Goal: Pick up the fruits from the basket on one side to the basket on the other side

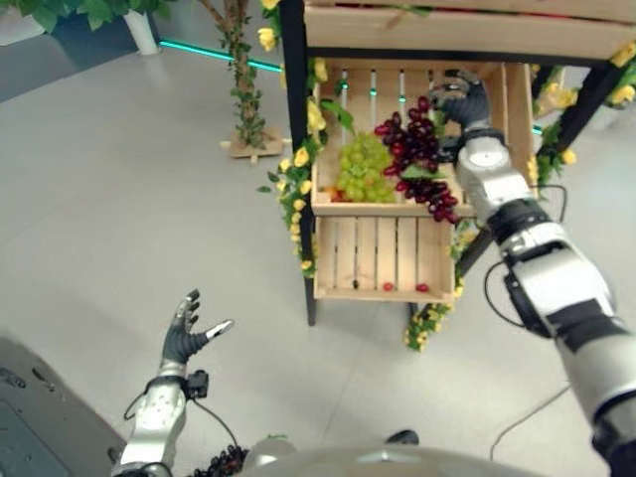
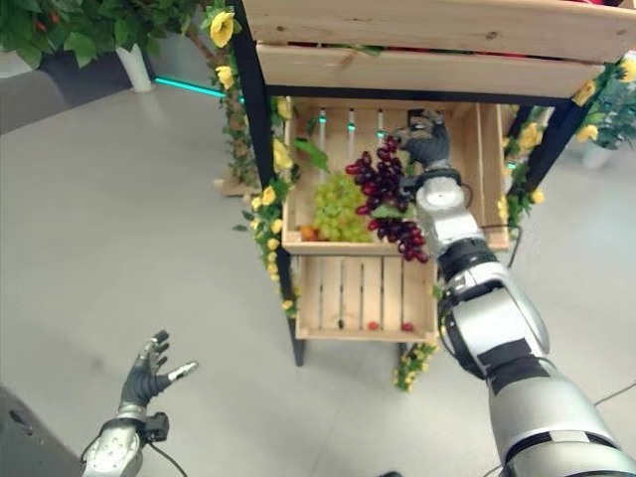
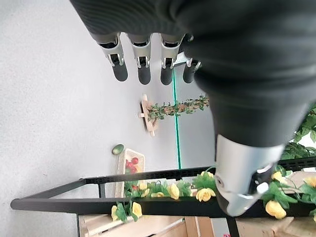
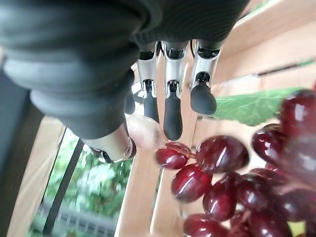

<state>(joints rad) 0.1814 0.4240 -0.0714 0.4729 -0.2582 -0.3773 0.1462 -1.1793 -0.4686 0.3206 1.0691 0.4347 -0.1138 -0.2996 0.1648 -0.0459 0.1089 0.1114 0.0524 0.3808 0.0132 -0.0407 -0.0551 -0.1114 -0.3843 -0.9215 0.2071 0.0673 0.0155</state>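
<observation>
1. Nearest you, your left hand point(image 1: 187, 336) is hanging low over bare grey floor point(image 1: 119, 199), fingers straight and spread, thumb out, gripping nothing. It is sitting well apart from the stand, with open floor all round it.

2. Past that floor, the lower crate point(image 1: 383, 256) is sitting under the upper one, its slatted bottom mostly bare; two small red fruits point(image 1: 421, 287) are lying against its front edge.

3. Above it, the upper crate point(image 1: 517, 99) is holding the fruit: green grapes point(image 1: 363, 167) on the left, red grapes point(image 1: 415, 149) just beside them on the right, one red strand spilling over the front lip point(image 1: 378, 209).

4. Your right hand point(image 2: 425, 147) is reaching into that upper crate from the right, at the far end of the red grapes. In the right wrist view its fingers point(image 4: 172, 116) are holding the stem of the red grape bunch, with the thumb point(image 4: 114, 143) beneath it, right beside the nearest red grapes and close to the crate's wooden wall.

5. Room is tight there: the shelf board point(image 1: 467, 35) is lying low over the hand, and the black post point(image 1: 294, 129) wrapped in yellow flowers point(image 1: 300, 159) is bounding the crate's left edge.

6. Farthest off, a vine-wrapped trunk point(image 1: 243, 89) is standing on the floor left of the stand.
</observation>
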